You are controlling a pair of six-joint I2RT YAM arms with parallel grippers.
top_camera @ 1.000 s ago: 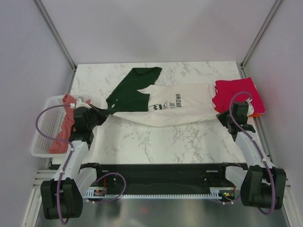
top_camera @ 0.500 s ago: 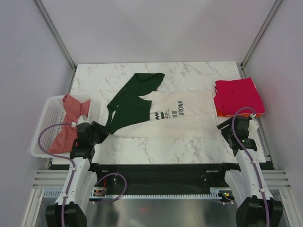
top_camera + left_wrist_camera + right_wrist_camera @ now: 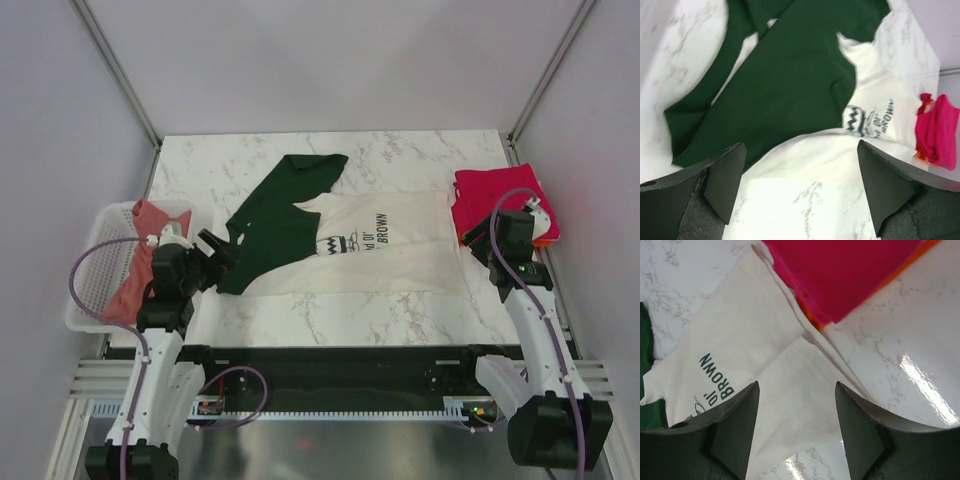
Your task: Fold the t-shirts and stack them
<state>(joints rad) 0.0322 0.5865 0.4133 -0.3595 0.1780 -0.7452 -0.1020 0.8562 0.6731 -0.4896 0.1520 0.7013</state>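
The left gripper (image 3: 801,150) gapes empty over the cream t-shirt's (image 3: 395,255) edge. The right gripper (image 3: 796,390) stands spread too, holding nothing.

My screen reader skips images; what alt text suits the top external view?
A cream t-shirt with green sleeves lies spread on a marble table, with the left pincer and right pincer open at its ends. A magenta stack sits right; a salmon-pink shirt lies in a white basket left.

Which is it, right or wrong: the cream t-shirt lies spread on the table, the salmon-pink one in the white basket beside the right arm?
Wrong: the white basket with the salmon-pink t-shirt stands beside the left arm, as the top view shows.
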